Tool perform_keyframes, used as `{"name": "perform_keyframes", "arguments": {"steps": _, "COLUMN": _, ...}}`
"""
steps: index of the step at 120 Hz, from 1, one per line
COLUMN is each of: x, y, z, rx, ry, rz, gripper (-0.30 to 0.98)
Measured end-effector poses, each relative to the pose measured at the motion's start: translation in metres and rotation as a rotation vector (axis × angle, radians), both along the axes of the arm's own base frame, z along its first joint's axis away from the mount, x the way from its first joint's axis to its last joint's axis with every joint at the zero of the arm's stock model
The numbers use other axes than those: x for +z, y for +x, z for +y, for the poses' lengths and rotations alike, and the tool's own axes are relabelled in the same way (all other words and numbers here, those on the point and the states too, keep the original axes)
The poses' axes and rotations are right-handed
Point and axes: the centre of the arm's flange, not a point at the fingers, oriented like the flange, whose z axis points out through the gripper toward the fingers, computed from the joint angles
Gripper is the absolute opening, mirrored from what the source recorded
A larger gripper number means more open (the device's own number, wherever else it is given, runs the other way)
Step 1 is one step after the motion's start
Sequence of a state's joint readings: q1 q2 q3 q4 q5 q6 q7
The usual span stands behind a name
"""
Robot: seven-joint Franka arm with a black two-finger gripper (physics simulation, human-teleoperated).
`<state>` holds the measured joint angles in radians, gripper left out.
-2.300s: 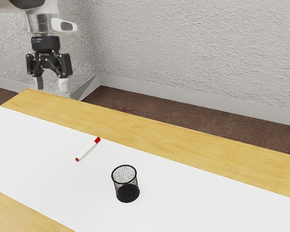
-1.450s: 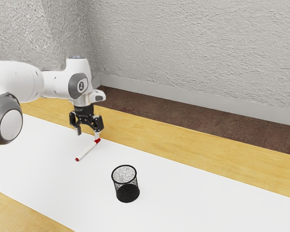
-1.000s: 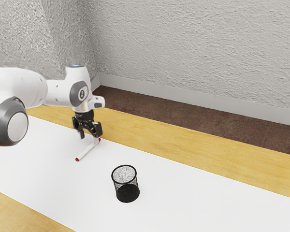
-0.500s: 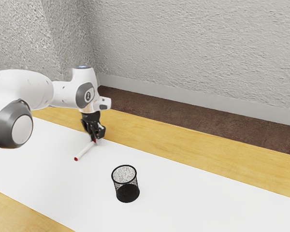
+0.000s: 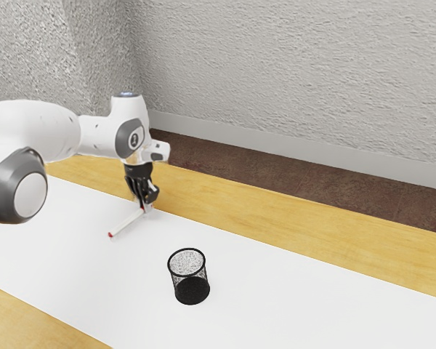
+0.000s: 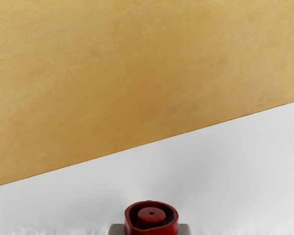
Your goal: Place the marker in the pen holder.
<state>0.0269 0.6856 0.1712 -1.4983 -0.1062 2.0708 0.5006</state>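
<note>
While gripper (image 5: 144, 209) pinches marker (image 5: 126, 222) between both fingers (red cap end) | pen holder (image 5: 188, 275) stands upright, apart

The wall (image 5: 291, 69) is rough — table (image 5: 291, 211) smooth wood, holder (image 5: 190, 276) metal mesh.

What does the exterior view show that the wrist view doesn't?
Exterior view's own: the holder, arm, wall and floor.
Wrist view's own: the hollow in the red end of the marker.
Shared: the marker between the tips of the end effector, the white mat and the table.
</note>
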Motion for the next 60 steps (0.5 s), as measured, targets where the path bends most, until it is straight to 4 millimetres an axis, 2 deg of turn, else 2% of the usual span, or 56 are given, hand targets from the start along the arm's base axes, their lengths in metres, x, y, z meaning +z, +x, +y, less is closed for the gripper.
{"name": "perform_keyframes", "arguments": {"steps": 11, "x": 0.06, "y": -0.003, "z": -0.024, "rx": -0.034, "ry": 0.021, "rz": -0.045, "gripper": -0.02}}
{"name": "perform_keyframes", "arguments": {"steps": 23, "x": 0.114, "y": -0.008, "z": -0.053, "rx": -0.072, "ry": 0.014, "rz": -0.08, "gripper": -0.03}}
{"name": "perform_keyframes", "arguments": {"steps": 35, "x": 0.171, "y": -0.032, "z": -0.112, "rx": -0.14, "ry": -0.002, "rz": -0.093, "gripper": -0.04}}
{"name": "perform_keyframes", "arguments": {"steps": 49, "x": 0.201, "y": -0.063, "z": -0.183, "rx": -0.22, "ry": -0.02, "rz": -0.063, "gripper": -0.04}}
{"name": "perform_keyframes", "arguments": {"steps": 60, "x": 0.207, "y": -0.08, "z": -0.227, "rx": -0.264, "ry": -0.024, "rz": -0.028, "gripper": -0.05}}
